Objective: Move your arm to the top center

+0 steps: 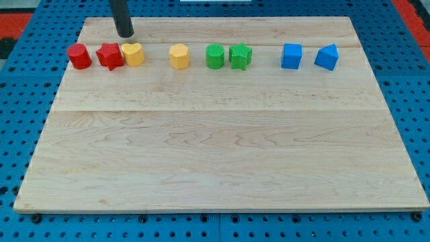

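My tip (125,33) rests on the wooden board (215,148) near the view's top left, just above the red star (109,56) and the yellow heart (133,54). The blocks lie in one row across the upper board: a red cylinder (79,56), the red star, the yellow heart, a yellow hexagon (179,56), a green cylinder (215,56), a green star (240,56), a blue cube (291,56) and a blue wedge-like block (326,57). The tip touches none of them.
The board sits on a blue perforated table (20,121). A red patch (27,17) shows at the view's top left and another at the top right corner (413,13).
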